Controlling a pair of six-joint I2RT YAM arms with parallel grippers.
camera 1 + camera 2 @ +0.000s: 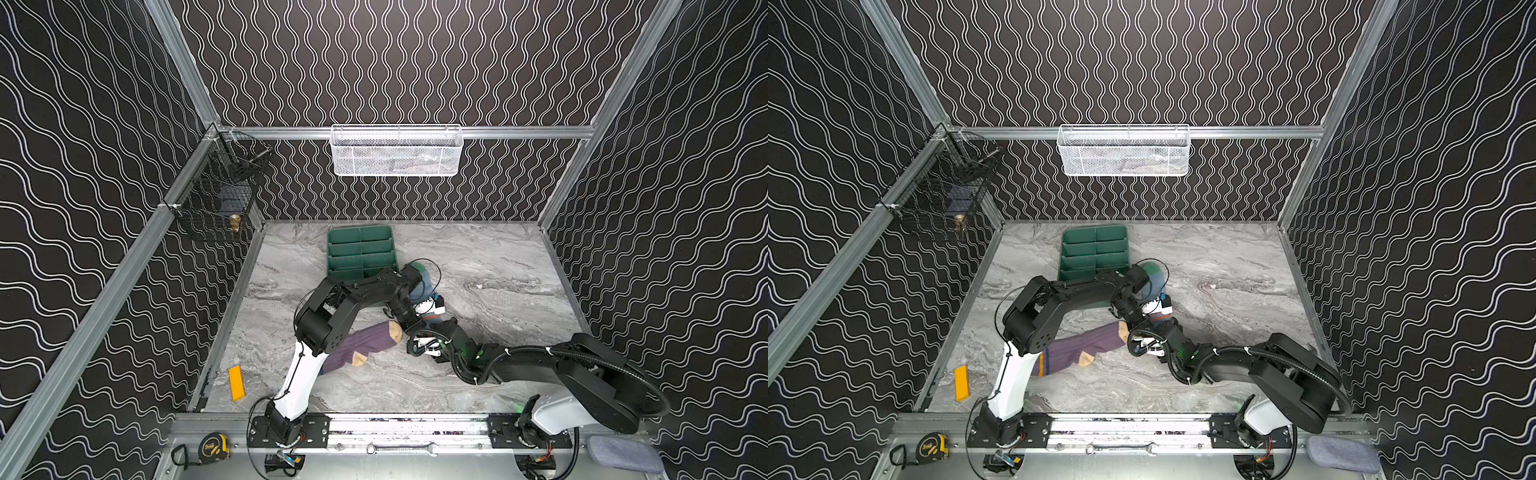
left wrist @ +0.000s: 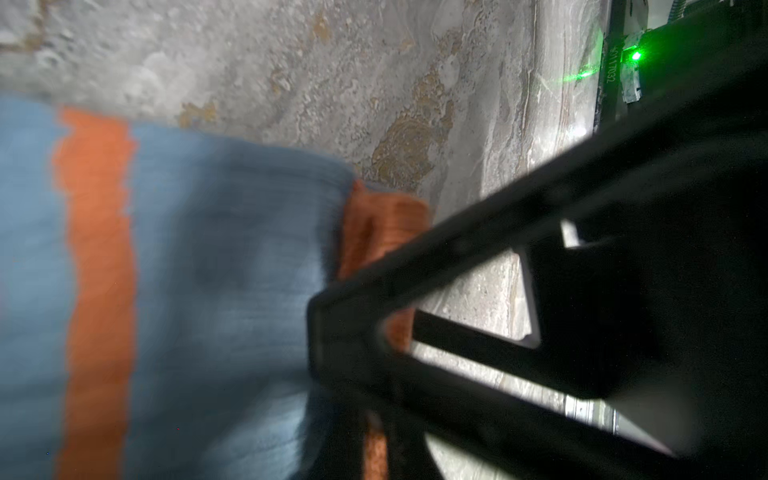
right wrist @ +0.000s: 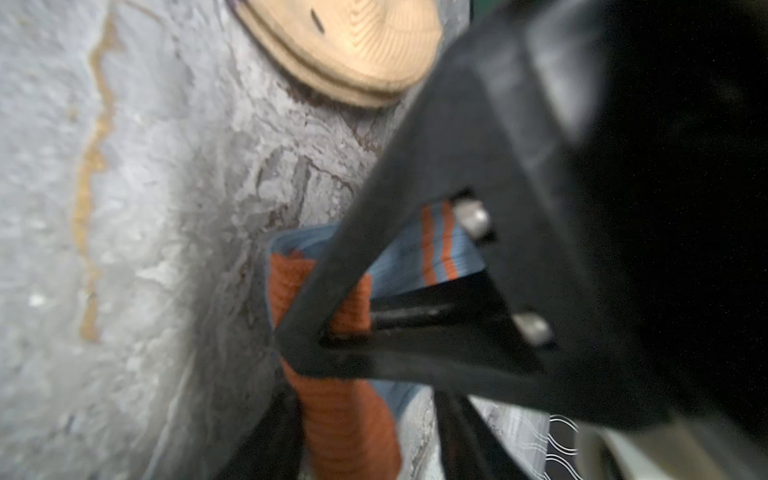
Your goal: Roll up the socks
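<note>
from my seat the blue sock [image 1: 422, 286], ribbed knit with a green toe, orange stripes and an orange cuff, lies on the grey marbled surface [image 1: 507, 266] just to the right of the dark green slotted plastic tray [image 1: 359, 249]. the left arm covers much of it in both top views. its cuff end sits where the 2 arms meet, and there the top views are too crowded for me to read.

in the blurred left wrist view, the left pincer [image 2: 332, 332] is pressed together on the orange cuff. in the right wrist view the right pincer [image 3: 307, 345] lays 1 black finger [image 3: 365, 249] across that cuff. i can't make out the other finger, so i can't tell whether it is pinching.

the purple sock [image 1: 365, 345], ribbed with tan toe and heel, lies flat nearer the front. its cuff end is partly hidden behind the left arm's white link, and its tan toe is close beside the right pincer.
</note>
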